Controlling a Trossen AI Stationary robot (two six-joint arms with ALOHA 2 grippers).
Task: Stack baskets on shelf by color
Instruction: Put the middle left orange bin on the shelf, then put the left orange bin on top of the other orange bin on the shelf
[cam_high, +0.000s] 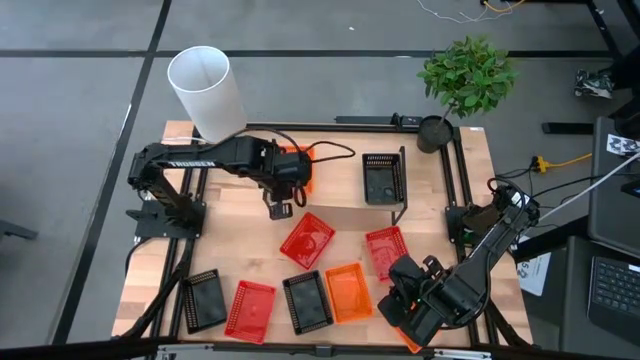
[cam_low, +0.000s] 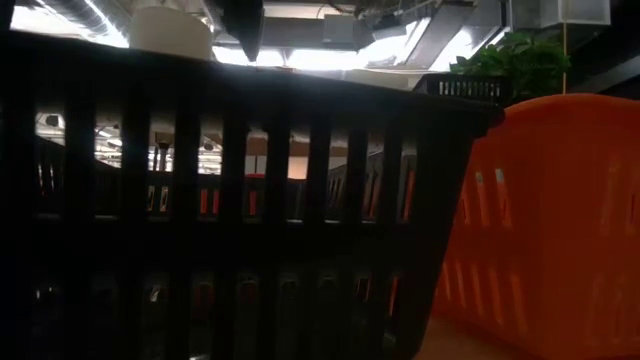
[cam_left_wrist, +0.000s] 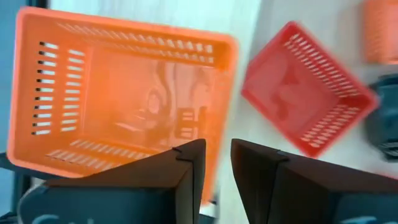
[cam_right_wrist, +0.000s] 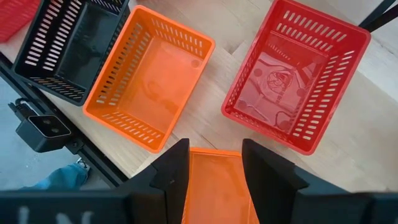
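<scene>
An orange basket (cam_high: 302, 170) sits at the left end of the shelf (cam_high: 345, 212), and a black basket (cam_high: 383, 178) sits at its right end. My left gripper (cam_high: 280, 208) hovers at the orange basket's (cam_left_wrist: 124, 99) near side, fingers a narrow gap apart. On the table lie red baskets (cam_high: 307, 240) (cam_high: 385, 250) (cam_high: 250, 308), black baskets (cam_high: 203, 298) (cam_high: 307, 300) and an orange basket (cam_high: 347, 292). My right gripper (cam_high: 415, 312), near the table's near right corner, is part open above another orange basket (cam_right_wrist: 217, 180). My left gripper (cam_left_wrist: 217, 155) stands by the near corner (cam_left_wrist: 210, 186) of the shelf's orange basket; I cannot tell whether a finger touches it. My right gripper holds its two fingers apart above the orange basket (cam_right_wrist: 217, 165), coming from above and pointing down. The basket reaches below the fingers toward the near edge (cam_high: 408, 342), mostly hidden by the gripper.
A white cylinder bin (cam_high: 205, 88) stands at the far left corner and a potted plant (cam_high: 465, 78) at the far right. A black frame rail (cam_high: 190, 250) runs along the table's edges. In the low view a black basket (cam_low: 230, 220) and an orange one (cam_low: 550, 230) fill the picture.
</scene>
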